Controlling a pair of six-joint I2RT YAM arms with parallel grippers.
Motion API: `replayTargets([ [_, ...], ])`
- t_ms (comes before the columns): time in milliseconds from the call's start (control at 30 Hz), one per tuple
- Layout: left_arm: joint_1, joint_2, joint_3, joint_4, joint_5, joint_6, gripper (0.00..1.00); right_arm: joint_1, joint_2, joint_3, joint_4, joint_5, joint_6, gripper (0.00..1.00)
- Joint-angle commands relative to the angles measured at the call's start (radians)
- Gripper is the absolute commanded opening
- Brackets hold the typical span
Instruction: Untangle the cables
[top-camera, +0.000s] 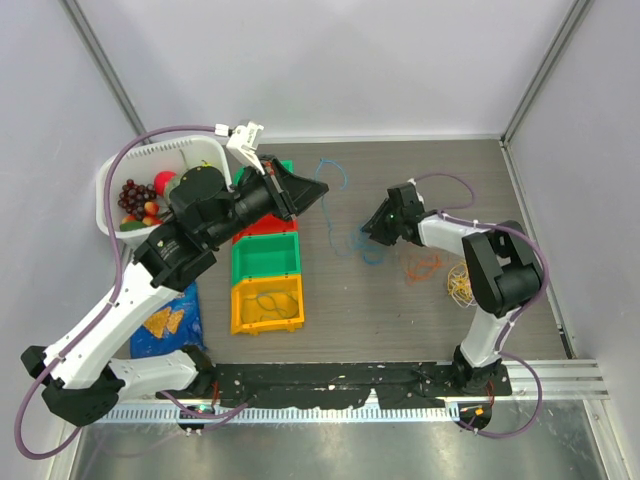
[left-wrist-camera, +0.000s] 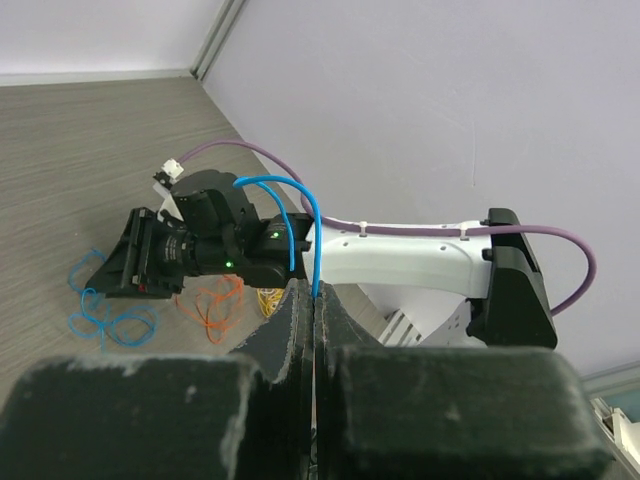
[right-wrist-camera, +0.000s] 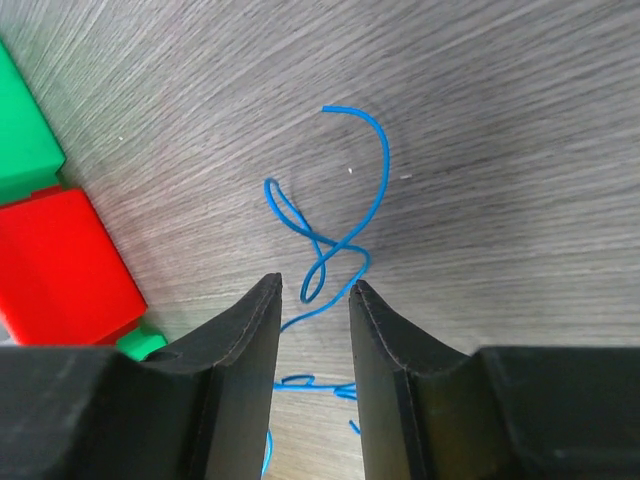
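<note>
Cables (right-wrist-camera: 338, 247): thin, smooth, curling loops.

1. The worktop (top-camera: 385, 312) looks like grey-brown wood-grain laminate, matt, with fine streaks across it.
2. The right arm's fingers (right-wrist-camera: 250, 330) are black plastic, smooth and matt, with a faint sheen along their edges.
3. The left arm's fingers (left-wrist-camera: 287, 330) are black too. The blocks behind them look hard and matt, like solid plastic.
4. The blue cable (right-wrist-camera: 338, 246) is thin and smooth, plastic-sheathed, with a slight gloss.
5. The red bin (right-wrist-camera: 60, 260), green bin (top-camera: 265, 256) and yellow bin (top-camera: 238, 312) are smooth moulded plastic, slightly shiny.
6. The arm shell (left-wrist-camera: 400, 262) is smooth white plastic with a satin finish.
7. The rail (top-camera: 560, 376) at the near edge is bare brushed metal.
</note>
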Motion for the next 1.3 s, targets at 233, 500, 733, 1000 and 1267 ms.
replayTargets([
  [233,0.005,-0.015,-0.005,0.037,0.008,0.002,0.0,0.013,0.06,0.082,0.025,0.085,0.027,0.11],
  [500,0.005,-0.084,0.084,-0.093,-0.075,0.117,0.0,-0.031,-0.073,0.068,-0.059,0.169,-0.094,0.01],
  [733,0.005,-0.165,0.297,-0.242,-0.135,0.196,0.0,-0.304,-0.214,0.031,-0.148,0.301,-0.201,0.01],
  [1000,0.005,-0.216,0.443,-0.273,-0.114,0.199,0.0,-0.513,-0.159,0.157,-0.236,0.393,-0.235,0.01],
  [1267,0.005,-0.208,0.462,-0.285,-0.115,0.183,0.0,-0.518,-0.024,0.272,-0.276,0.389,-0.312,0.01],
])
